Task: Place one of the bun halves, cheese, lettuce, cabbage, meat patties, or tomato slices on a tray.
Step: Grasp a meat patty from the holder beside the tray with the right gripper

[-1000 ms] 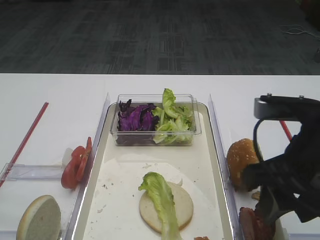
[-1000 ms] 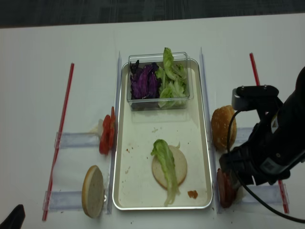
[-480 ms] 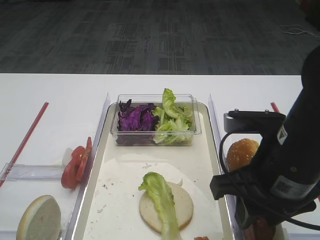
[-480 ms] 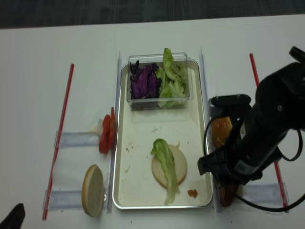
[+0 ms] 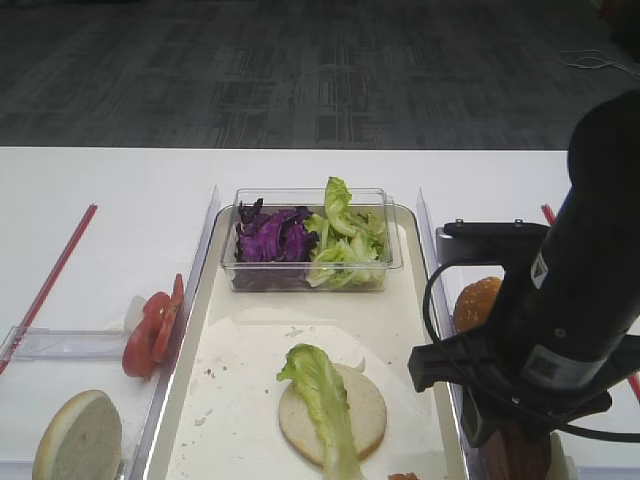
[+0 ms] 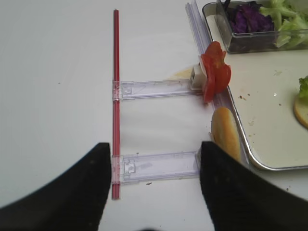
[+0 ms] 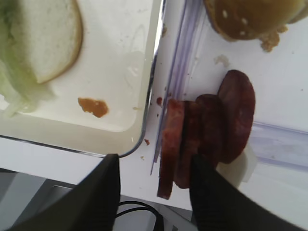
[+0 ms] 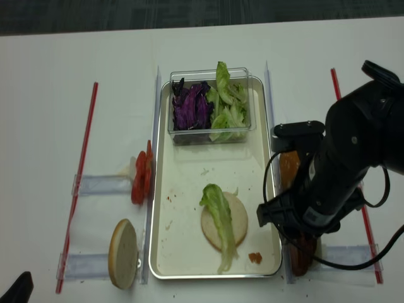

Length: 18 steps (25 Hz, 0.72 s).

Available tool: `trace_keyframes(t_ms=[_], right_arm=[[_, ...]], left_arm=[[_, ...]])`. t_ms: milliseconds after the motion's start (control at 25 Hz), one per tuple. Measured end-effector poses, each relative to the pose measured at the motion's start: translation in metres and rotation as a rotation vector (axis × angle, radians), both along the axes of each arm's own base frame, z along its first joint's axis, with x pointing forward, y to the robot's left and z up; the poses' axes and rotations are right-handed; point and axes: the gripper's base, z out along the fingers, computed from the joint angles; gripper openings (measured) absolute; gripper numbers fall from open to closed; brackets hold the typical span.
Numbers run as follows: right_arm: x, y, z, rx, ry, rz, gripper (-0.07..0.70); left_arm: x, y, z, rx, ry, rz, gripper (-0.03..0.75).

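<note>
The right gripper (image 7: 153,195) hangs over the meat patties (image 7: 207,137), fingers (image 7: 98,197) spread either side of the nearest slices and gripping nothing yet. The patties stand on edge in a tight overlapping row on the worktop (image 7: 284,91), just outside the tray (image 7: 139,57) – closing here could pinch several or topple them. The tray's raised rim and a clear rail crowd one side; open tray floor lies beyond.

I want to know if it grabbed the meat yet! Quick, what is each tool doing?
Left tool: open, holding nothing.
Right tool: open around the meat patties, not gripping yet.
</note>
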Motion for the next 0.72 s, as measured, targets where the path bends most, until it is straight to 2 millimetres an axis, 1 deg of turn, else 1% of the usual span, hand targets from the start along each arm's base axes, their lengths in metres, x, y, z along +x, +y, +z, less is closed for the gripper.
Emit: trace_keyframes(t_ms=[240, 320, 480, 720], right_arm=[[0.0034, 0.0005, -0.0104, -0.037, 0.027, 0.003, 0.356], [0.0038, 0.0004, -0.0111, -0.040, 0.025, 0.003, 0.336], [0.0042, 0.0001, -0.0111, -0.044, 0.021, 0.006, 0.268], [0.0033, -0.0012, -0.0112, -0.058, 0.030, 0.015, 0.246]], left_arm=[[0.0000, 0.0000, 0.0000, 0.000, 0.000, 0.000, 0.391], [0.0000, 0.0000, 0.0000, 0.000, 0.000, 0.000, 0.391], [0.0000, 0.0000, 0.0000, 0.000, 0.000, 0.000, 0.391], [0.0000, 0.0000, 0.0000, 0.000, 0.000, 0.000, 0.391]])
